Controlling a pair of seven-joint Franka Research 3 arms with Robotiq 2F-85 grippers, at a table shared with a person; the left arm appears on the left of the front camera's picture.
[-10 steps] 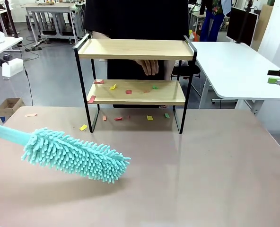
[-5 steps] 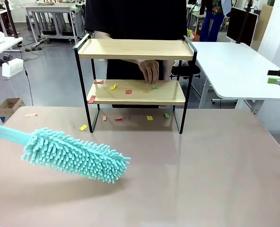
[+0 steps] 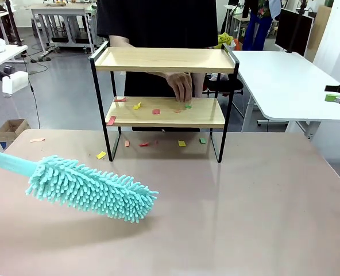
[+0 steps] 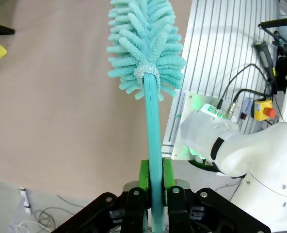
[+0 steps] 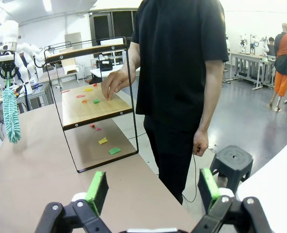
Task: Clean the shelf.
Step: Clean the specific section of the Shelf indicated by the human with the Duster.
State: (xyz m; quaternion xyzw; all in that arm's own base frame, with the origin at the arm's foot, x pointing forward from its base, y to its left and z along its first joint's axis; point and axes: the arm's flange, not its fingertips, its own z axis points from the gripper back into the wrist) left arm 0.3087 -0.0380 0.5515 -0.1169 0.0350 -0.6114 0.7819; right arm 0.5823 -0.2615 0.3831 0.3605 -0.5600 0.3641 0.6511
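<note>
In the front view, the two-tier light wooden shelf with a thin black frame (image 3: 165,60) stands at the brown table's (image 3: 244,218) far edge. A person's hand (image 3: 180,86) rests on its lower board among coloured paper scraps (image 3: 156,111). A fluffy teal duster (image 3: 92,188) hangs over the table's near-left part. In the left wrist view, the left gripper (image 4: 155,171) is clamped on the duster's handle. In the right wrist view, the right gripper (image 5: 153,189) gapes wide and empty.

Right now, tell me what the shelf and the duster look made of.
Shelf: boards look like pale matte wood or laminate, faint grain; thin black frame, likely painted metal. Duster: soft teal chenille-like strands, probably microfibre, on a smooth handle, likely plastic.
</note>
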